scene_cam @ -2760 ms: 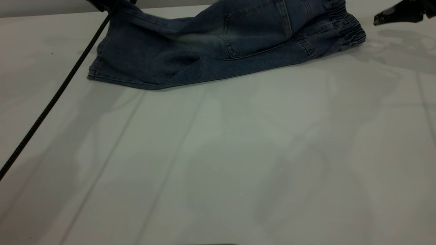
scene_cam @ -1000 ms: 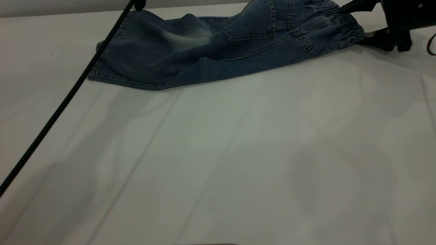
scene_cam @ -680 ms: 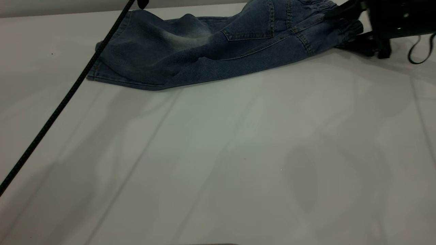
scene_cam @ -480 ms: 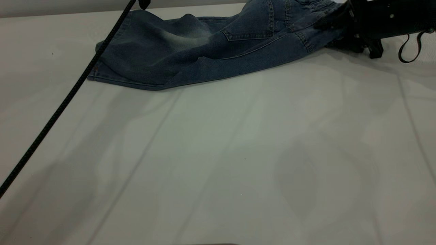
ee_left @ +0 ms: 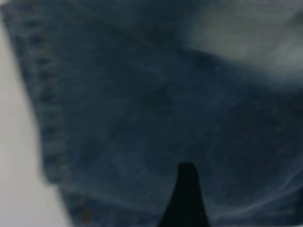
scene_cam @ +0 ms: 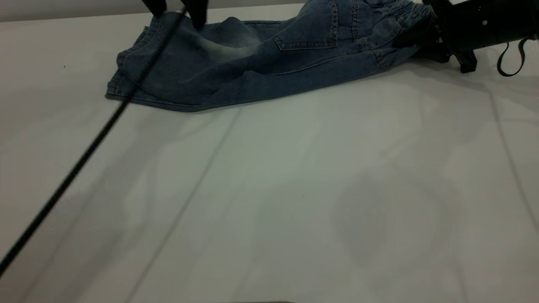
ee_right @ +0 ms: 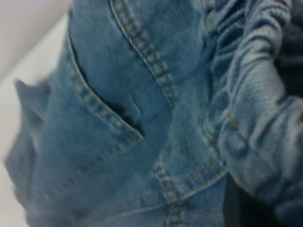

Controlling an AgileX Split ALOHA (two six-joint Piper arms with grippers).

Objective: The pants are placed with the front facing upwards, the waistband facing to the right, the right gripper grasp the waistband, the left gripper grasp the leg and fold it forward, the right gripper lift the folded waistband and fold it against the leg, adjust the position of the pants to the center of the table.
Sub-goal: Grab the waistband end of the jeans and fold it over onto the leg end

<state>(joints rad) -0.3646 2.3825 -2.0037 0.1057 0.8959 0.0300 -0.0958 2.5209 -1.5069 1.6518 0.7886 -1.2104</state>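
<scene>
The blue denim pants (scene_cam: 252, 63) lie folded lengthwise at the far side of the white table (scene_cam: 294, 189), back pocket (scene_cam: 309, 31) up. Their leg ends point left and the waistband (scene_cam: 404, 12) points right. My left gripper (scene_cam: 177, 12) stands open over the leg end, its fingers well above the cloth. In the left wrist view one dark finger (ee_left: 186, 198) hovers over the denim (ee_left: 142, 104). My right gripper (scene_cam: 410, 38) is shut on the gathered waistband (ee_right: 265, 94), which is bunched against its dark finger (ee_right: 241, 208).
A thin black cable (scene_cam: 84, 155) runs from the left gripper diagonally down across the leg end to the table's near left edge. A black strap loop (scene_cam: 509, 59) hangs from the right arm. Bare table stretches in front of the pants.
The left gripper moved rightward above the leg end, its cable swinging over the cloth. The right gripper moved left from beside the waistband and shut on it, bunching it.
</scene>
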